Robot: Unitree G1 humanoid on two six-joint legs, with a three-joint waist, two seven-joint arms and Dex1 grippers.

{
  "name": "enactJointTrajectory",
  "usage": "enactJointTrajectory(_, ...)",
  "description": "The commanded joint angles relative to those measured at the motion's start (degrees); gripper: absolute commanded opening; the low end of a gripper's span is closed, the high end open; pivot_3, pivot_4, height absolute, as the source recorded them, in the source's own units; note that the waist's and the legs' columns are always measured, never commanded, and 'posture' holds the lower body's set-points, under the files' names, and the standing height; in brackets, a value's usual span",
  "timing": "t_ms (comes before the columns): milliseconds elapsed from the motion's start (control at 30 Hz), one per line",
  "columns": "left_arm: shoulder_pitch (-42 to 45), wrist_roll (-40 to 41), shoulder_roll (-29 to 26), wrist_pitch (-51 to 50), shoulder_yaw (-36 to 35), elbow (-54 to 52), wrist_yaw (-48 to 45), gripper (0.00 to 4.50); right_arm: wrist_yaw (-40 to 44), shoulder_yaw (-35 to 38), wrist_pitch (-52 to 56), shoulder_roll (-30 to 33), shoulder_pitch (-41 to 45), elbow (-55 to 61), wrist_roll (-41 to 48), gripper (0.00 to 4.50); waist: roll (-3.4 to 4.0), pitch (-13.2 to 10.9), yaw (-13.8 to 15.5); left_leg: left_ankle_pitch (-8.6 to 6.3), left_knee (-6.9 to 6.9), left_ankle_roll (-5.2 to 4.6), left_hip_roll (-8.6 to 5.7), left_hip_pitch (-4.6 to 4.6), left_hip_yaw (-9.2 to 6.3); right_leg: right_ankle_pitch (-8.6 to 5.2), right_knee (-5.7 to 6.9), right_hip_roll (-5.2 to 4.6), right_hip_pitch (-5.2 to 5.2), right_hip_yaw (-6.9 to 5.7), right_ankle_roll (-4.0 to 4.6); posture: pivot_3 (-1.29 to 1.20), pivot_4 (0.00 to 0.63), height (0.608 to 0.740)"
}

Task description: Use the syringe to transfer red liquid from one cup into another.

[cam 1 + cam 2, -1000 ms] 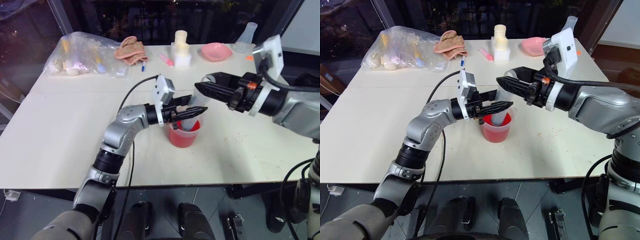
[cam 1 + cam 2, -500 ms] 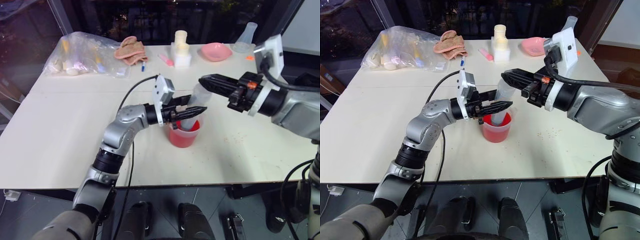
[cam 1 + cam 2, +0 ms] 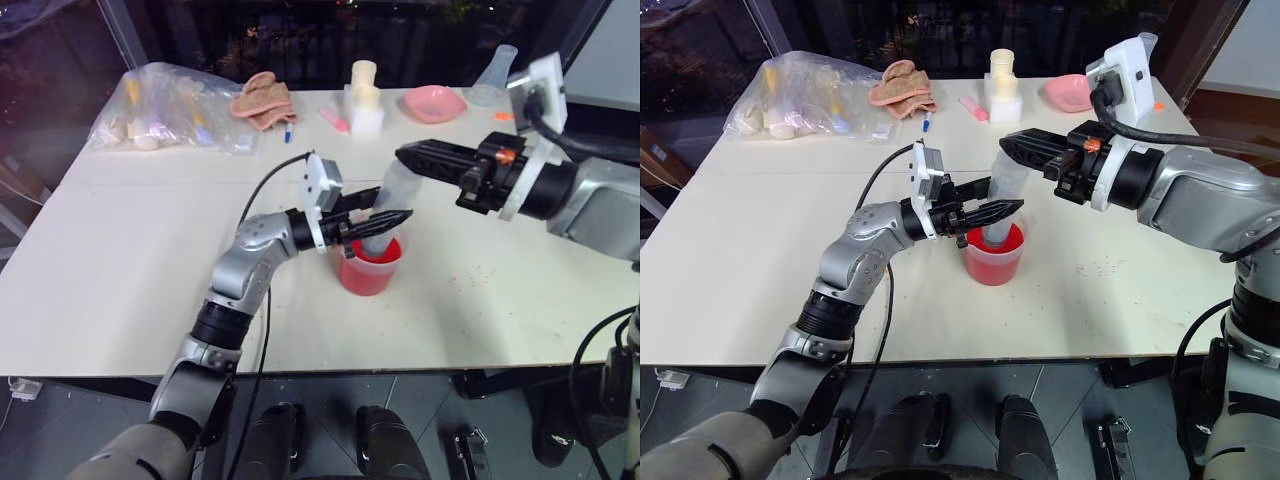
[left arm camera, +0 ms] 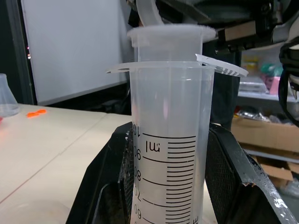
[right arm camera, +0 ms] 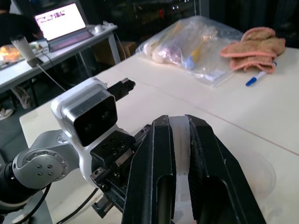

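I am holding the syringe upright over the red cup, its lower end dipping inside the cup's rim near the table's middle. My left gripper is pinching the barrel from 9 o'clock, fingers pressing either side of the scale marks. My right gripper is reaching in from 3 o'clock with its fingers pressed together on the pale plunger head at the top. The plunger is sitting nearly full down, so I judge the draw is not yet begun. If I pull up off-axis, the barrel could be twisting in my left grip and tipping the cup, spilling red liquid on the table. A thin hold on the plunger flange could also be slipping. The tip is hidden inside the cup, so I cannot tell whether it is reaching the liquid. The clear cup behind the syringe is hard to make out. At 12 o'clock a pink bowl and a bag are lying well apart.
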State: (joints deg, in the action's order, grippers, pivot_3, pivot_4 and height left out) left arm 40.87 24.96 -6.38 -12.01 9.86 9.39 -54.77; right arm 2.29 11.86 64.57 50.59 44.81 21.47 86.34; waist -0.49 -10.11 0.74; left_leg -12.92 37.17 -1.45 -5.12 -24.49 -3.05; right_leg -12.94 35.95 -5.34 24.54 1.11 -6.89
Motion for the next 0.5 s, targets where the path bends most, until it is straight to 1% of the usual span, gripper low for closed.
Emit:
enactJointTrajectory(33, -1.42, -3.02, -0.14, 2.64, 1.42, 3.92, -1.22, 1.54, 0.28, 4.07, -3.15, 1.44, 3.65, -0.4, 0.35, 0.04, 0.0, 0.0, 0.0, 0.0, 0.0, 0.0, 0.0, 0.0, 0.0, 0.0, 0.0, 0.0, 0.0, 0.0, 0.0, 0.0, 0.15, 0.74)
enactJointTrajectory(167, -1.02, -3.93, 0.35, 5.0, 1.44, 6.67, -1.04, 1.54, 0.29, 3.91, -3.2, 1.73, 4.2, -0.55, 0.43, 0.04, -0.01, 0.0, -0.01, -0.01, 0.0, -0.01, 0.0, -0.01, -0.01, 0.0, -0.02, 0.0, 0.0, -0.01, 0.0, 0.0, 0.15, 0.74)
enactJointTrajectory(500, -0.62, -3.86, 1.2, 5.97, 1.05, 8.03, -0.41, 1.54, 0.89, 3.47, -3.07, 2.98, 5.57, -1.13, 0.68, 0.04, -0.01, 0.0, 0.0, -0.02, 0.0, -0.03, 0.0, -0.03, -0.01, 0.0, -0.06, -0.01, 0.0, -0.02, 0.0, 0.0, 0.15, 0.74)
